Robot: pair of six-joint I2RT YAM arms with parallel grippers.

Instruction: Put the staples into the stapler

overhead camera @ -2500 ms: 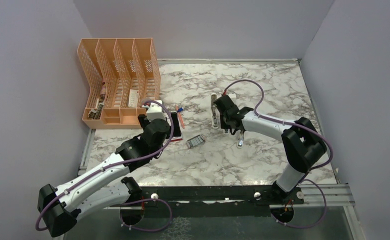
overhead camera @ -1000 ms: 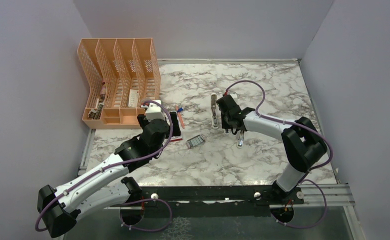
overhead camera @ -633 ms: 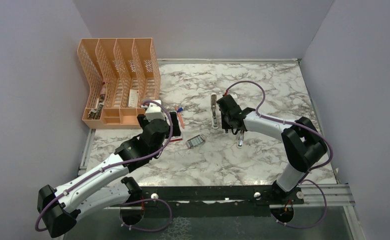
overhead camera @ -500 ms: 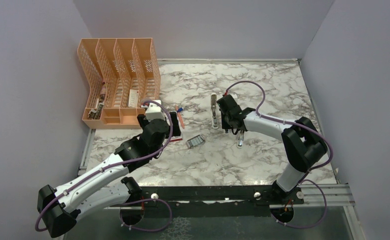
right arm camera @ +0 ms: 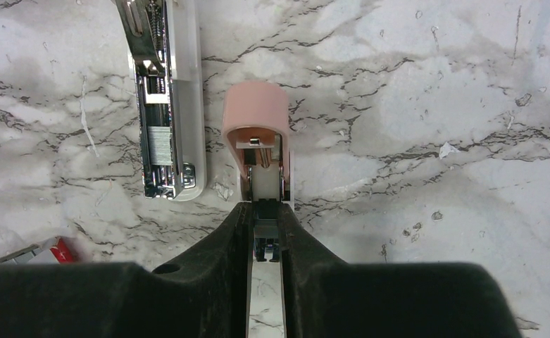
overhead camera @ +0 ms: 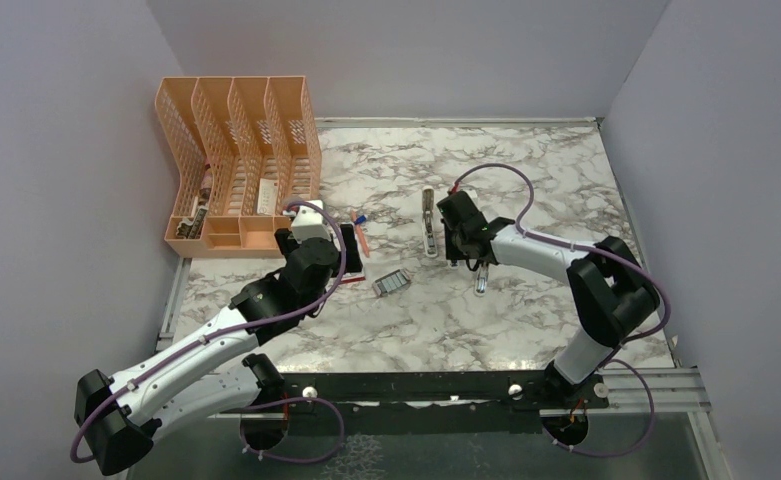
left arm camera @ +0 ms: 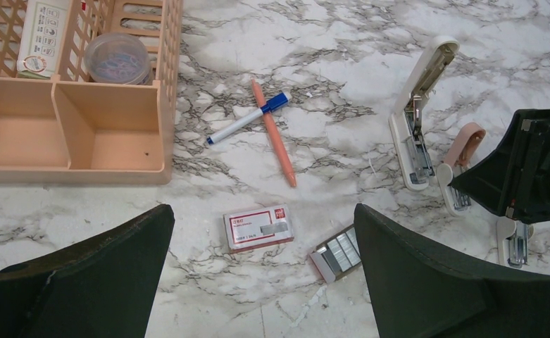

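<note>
The white stapler (overhead camera: 428,222) lies opened flat on the marble, silver channel up; it also shows in the left wrist view (left arm camera: 416,120) and the right wrist view (right arm camera: 165,98). The grey staples (left arm camera: 339,251) sit in an open tray (overhead camera: 393,282) beside the red-and-white box (left arm camera: 258,227). My left gripper (left arm camera: 265,282) hangs open and empty above the box and staples (overhead camera: 352,252). My right gripper (right arm camera: 265,218) is shut on a small strip of staples at a pink-capped stapler (right arm camera: 255,116) just right of the white stapler (overhead camera: 463,248).
An orange mesh organiser (overhead camera: 236,170) stands at the back left, with a clip jar (left arm camera: 117,58) in it. An orange pen (left arm camera: 273,134) and a blue-capped pen (left arm camera: 247,120) lie crossed near it. A silver-and-white part (overhead camera: 481,280) lies near the right gripper. Grey walls enclose the table.
My right gripper has shifted slightly to the right while holding a small strip of staples at the pink stapler. The left arm, white stapler, box and staples have not moved.
</note>
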